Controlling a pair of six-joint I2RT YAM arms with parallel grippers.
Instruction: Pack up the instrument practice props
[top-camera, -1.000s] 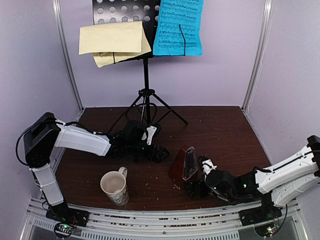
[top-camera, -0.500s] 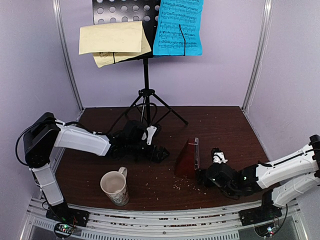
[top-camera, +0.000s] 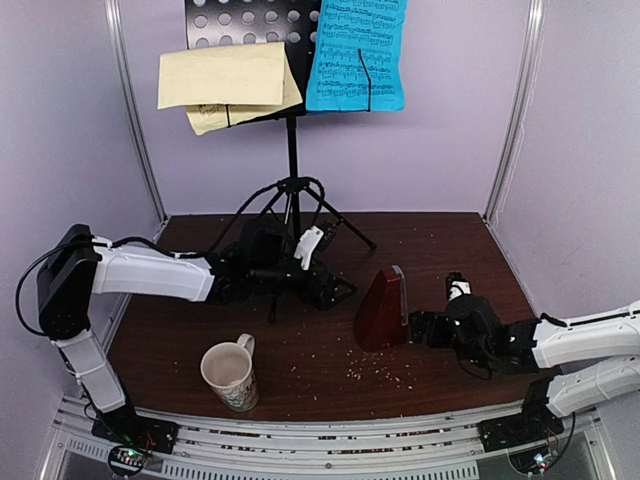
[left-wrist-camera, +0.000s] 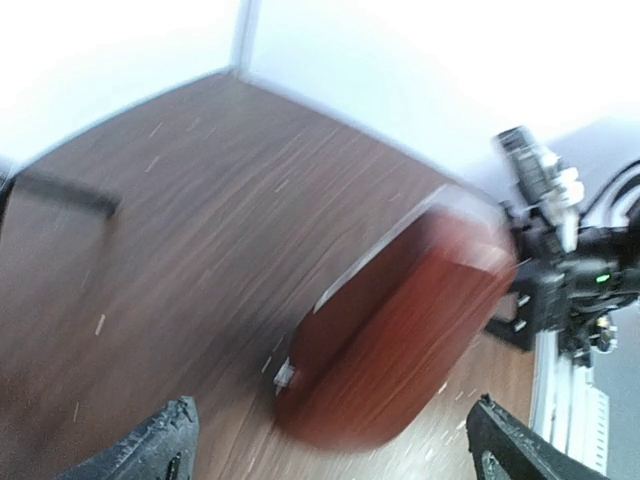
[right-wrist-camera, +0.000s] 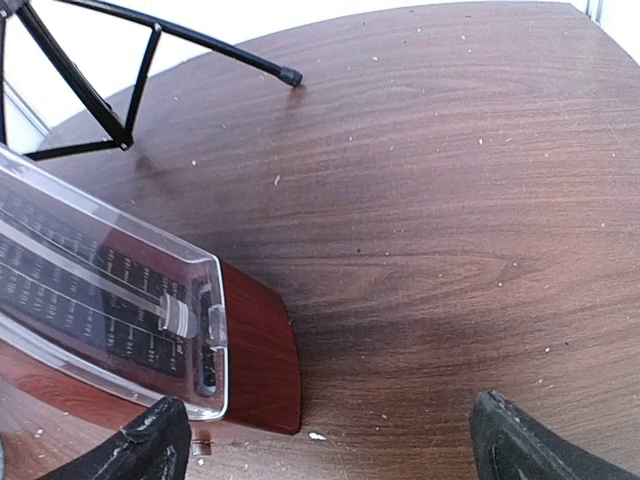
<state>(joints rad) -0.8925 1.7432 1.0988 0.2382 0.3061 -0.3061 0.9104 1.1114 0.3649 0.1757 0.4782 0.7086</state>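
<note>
The dark red-brown metronome (top-camera: 381, 309) stands upright on the table. Its clear cover (right-wrist-camera: 95, 290) faces my right gripper (top-camera: 420, 327), which is open and empty just to its right, not touching it. In the right wrist view the metronome (right-wrist-camera: 245, 360) stands ahead and left of the open gripper (right-wrist-camera: 335, 450). My left gripper (top-camera: 338, 291) is open and empty just left of the metronome, which shows blurred in the left wrist view (left-wrist-camera: 400, 330). The black music stand (top-camera: 291, 160) stands at the back, with pale yellow sheets (top-camera: 225, 80) and a blue sheet (top-camera: 357, 55) on it.
A cream mug (top-camera: 230, 375) stands near the front left. The stand's tripod legs (top-camera: 340, 225) spread over the back of the table, one leg (right-wrist-camera: 180, 40) ahead of the right gripper. Purple walls close in the back and sides. Crumbs lie on the wood.
The metronome went from tilted at the right gripper to standing upright. The right gripper drew back to the right. The left arm reached right toward the metronome.
</note>
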